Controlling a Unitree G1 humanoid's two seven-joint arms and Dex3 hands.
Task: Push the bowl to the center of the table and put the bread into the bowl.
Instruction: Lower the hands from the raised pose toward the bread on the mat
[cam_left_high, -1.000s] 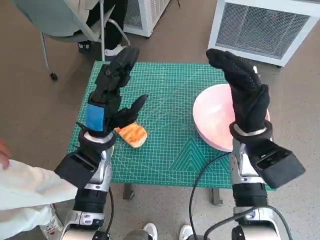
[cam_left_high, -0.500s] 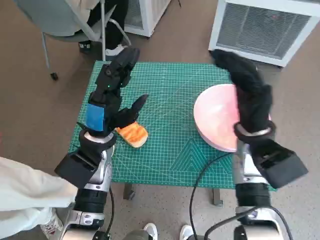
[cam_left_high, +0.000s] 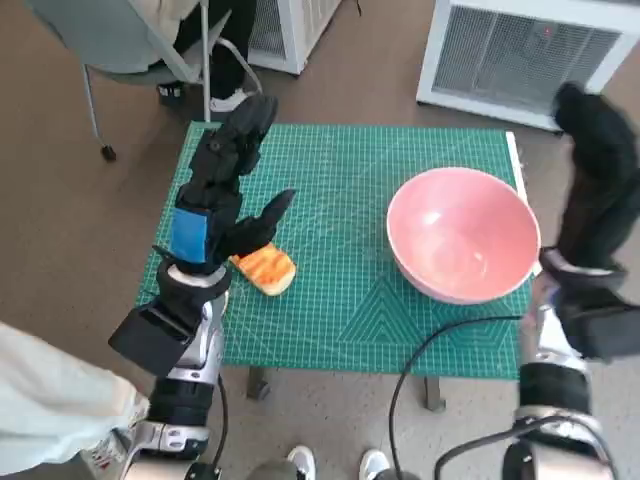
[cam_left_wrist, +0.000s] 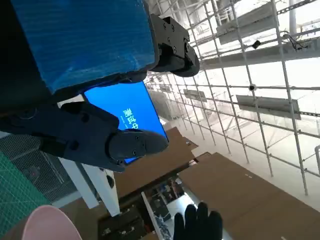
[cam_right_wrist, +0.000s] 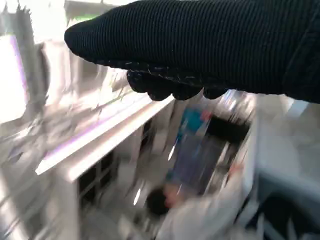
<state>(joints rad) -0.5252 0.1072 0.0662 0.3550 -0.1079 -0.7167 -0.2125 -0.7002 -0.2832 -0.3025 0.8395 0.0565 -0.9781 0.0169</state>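
Pink bowl (cam_left_high: 462, 247) & bread (cam_left_high: 266, 268) clear only in head view; left robot hand (cam_left_high: 222, 185) spread wide, right robot hand (cam_left_high: 598, 180) unclear.

The head view is evenly and softly lit, with only faint shadows under the pink bowl (cam_left_high: 463, 233) and the bread (cam_left_high: 264, 268) on the green counter (cam_left_high: 340, 300); the right hand (cam_left_high: 600, 180) at the picture's edge is smeared by motion blur, and straight lines bow slightly toward the corners. The left wrist view is sharp but strongly backlit by a bright white ceiling, leaving the left hand (cam_left_wrist: 85, 100) dark in the foreground. The right wrist view is heavily motion-blurred, its background streaked and washed out by glare, with only the black glove reasonably distinct.
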